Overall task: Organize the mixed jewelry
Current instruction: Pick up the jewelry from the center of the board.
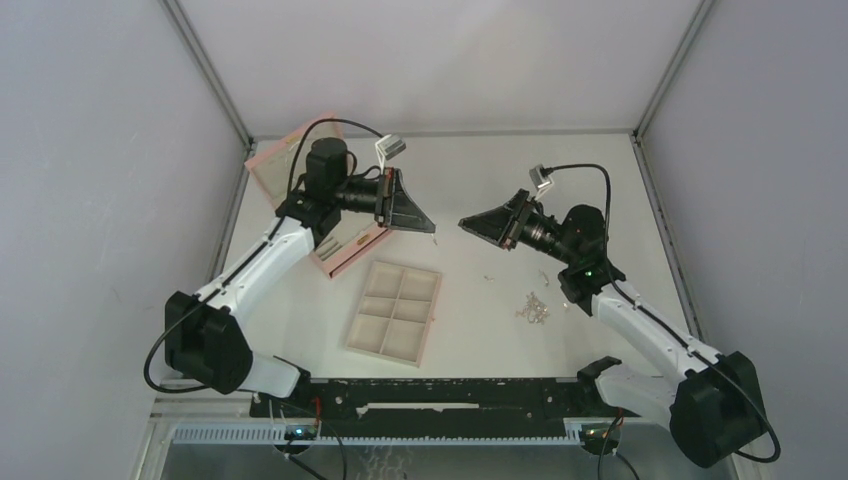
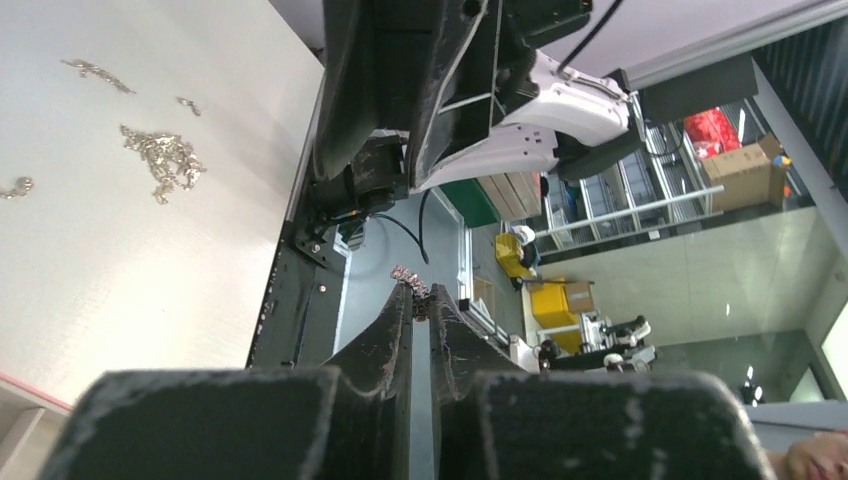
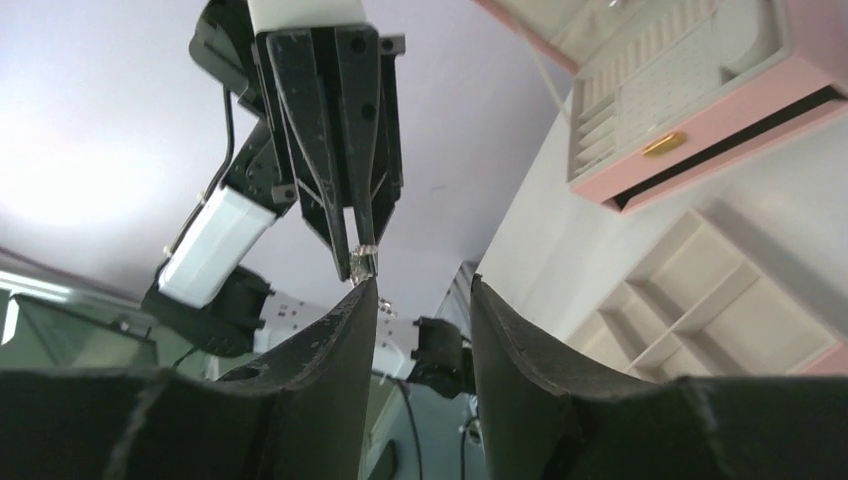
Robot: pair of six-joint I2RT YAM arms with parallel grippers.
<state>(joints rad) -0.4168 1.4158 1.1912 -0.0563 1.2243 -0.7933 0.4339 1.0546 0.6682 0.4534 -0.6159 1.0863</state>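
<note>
Midair transfer beyond the far edge of the 6-compartment tray (image 1: 405,268): the left gripper (image 2: 420,295), pinching 1 small silver piece (image 2: 410,279), should stay level while the parted right gripper (image 3: 422,285) closes squarely on it; loose jewelry (image 1: 533,308) lies right of the tray.

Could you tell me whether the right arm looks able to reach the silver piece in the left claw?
Probably yes: the open right claw faces the left claw tip to tip, with nothing between them and the silver piece just ahead.
</note>
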